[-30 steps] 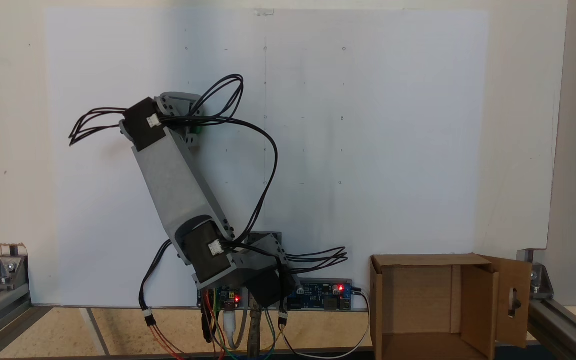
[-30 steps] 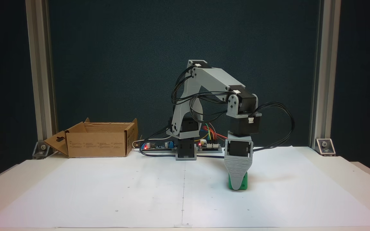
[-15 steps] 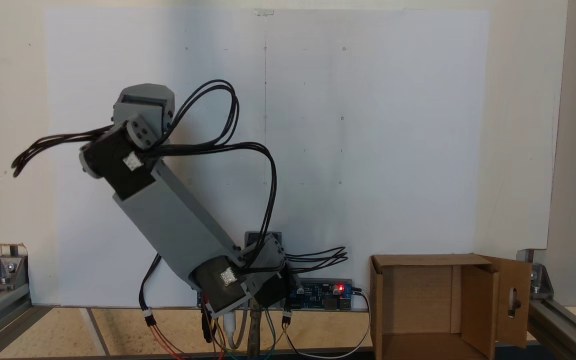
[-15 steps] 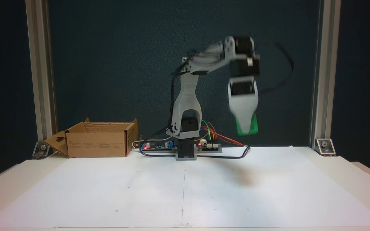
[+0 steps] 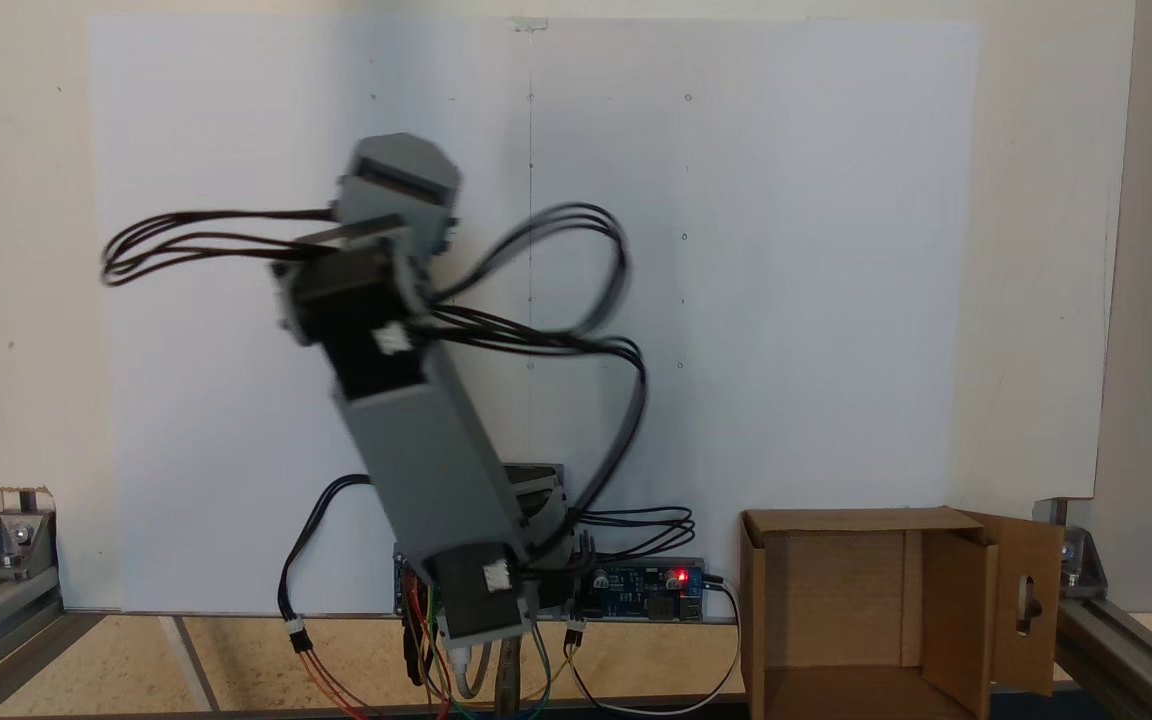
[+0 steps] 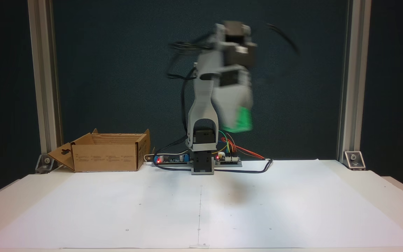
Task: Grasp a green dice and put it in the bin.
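The green dice (image 6: 243, 119) hangs high in the air, blurred by motion, a little right of the arm's base and well above the white sheet. My gripper (image 6: 238, 128) points downward and is shut on the dice, whose grey finger covers the dice's left part. In a fixed view from above, the arm (image 5: 426, 450) and wrist housing cover the dice. The bin (image 6: 107, 153) is an open brown cardboard box at the back left of the table, far from the gripper. From above, the bin (image 5: 956, 590) sits at the lower right, with its slotted flap turned outward.
Circuit boards with red lights (image 6: 227, 159) and coloured wires lie beside the arm's base (image 6: 202, 164). Black cables (image 5: 186, 245) loop off the wrist. Aluminium posts (image 6: 42, 87) stand at both back corners. The white paper sheet (image 6: 201, 210) covers the table.
The gripper lifted the green dice off the sheet a second ago. It now swings with it toward the bin's side, and the arm is blurred by motion.
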Controlling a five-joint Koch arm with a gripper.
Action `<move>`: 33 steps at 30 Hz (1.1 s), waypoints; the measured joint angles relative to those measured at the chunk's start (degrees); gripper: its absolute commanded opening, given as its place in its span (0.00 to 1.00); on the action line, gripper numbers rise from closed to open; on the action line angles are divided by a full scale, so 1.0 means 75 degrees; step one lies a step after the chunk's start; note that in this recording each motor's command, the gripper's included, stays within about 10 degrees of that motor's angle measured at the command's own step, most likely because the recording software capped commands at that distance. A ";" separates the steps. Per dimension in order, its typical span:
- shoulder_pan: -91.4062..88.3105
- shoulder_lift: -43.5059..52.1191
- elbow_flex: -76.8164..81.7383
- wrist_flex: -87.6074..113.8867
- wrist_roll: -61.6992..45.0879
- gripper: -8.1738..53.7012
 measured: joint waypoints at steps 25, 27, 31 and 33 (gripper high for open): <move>1.3617 0.0832 0.0000 0.0152 -0.7359 0.32; 1.4660 0.0504 0.0000 0.0152 -0.7910 0.32; 1.5844 -0.0012 0.1008 -0.0059 -0.8320 0.32; 1.5832 -0.0023 0.2543 -0.0773 -0.8367 0.32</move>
